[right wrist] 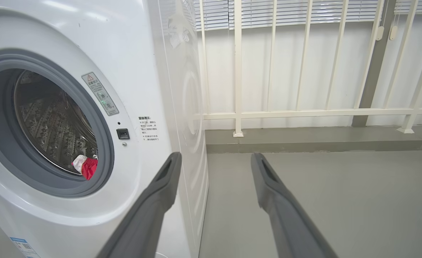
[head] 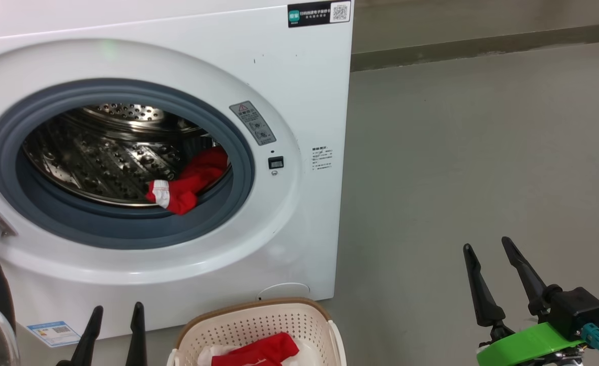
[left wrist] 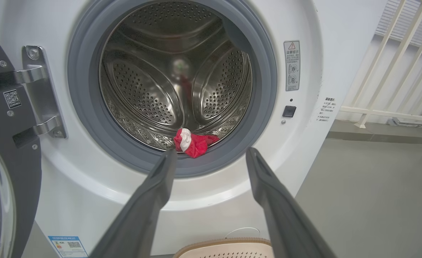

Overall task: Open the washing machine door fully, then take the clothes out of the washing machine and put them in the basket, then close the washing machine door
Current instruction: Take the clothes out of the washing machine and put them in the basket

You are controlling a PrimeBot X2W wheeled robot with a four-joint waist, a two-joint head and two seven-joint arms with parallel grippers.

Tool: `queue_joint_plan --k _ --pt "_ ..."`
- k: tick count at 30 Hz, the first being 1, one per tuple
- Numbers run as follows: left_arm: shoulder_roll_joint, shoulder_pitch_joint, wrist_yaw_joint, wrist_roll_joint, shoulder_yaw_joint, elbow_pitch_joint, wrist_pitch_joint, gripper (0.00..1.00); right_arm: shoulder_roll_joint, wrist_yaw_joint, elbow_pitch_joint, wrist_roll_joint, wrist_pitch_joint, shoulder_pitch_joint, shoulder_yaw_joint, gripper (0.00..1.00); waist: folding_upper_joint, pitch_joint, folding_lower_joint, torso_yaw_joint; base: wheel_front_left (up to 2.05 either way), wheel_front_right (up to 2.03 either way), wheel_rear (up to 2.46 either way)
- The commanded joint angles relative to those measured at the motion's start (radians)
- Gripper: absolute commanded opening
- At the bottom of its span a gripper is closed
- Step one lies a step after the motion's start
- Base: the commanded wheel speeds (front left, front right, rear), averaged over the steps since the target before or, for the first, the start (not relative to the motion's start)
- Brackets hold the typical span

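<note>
Unloading step: bright red white-trimmed garment (head: pixel 187 185) at steel drum (head: pixel 106 157)'s front lip, another in cream perforated basket (head: pixel 258 325). Your left tool (head: pixel 118 306) and right tool (head: pixel 486 243) stand open, empty; next, probably reach inside.

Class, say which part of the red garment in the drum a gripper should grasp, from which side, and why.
The red garment: probably grip its bunched front end, coming straight in through the open front; that end lies on the lip of the drum, the rest trails back inside.
</note>
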Motion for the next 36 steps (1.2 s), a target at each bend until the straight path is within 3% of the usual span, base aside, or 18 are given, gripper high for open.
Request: queue_joint_plan --k 1,24,36 --pt "0.006 -0.011 -0.005 0.012 0.03 -0.031 -0.012 1.0 -0.013 0.003 -0.025 -0.01 -0.006 -0.018 0.026 1.0 0.0 0.002 0.0 0.001 0.0 0.0 0.0" --pt "0.002 -0.05 -0.006 0.017 0.029 -0.028 -0.012 1.0 -0.019 0.003 -0.025 -0.012 -0.006 -0.021 0.031 1.0 0.0 0.038 0.0 0.016 0.0 0.0 0.0" --pt "0.039 -0.291 -0.006 0.015 -0.006 0.033 -0.012 1.0 -0.032 0.003 -0.045 -0.009 -0.006 -0.1 0.049 1.0 0.0 0.214 0.0 0.047 0.0 0.0 0.0"
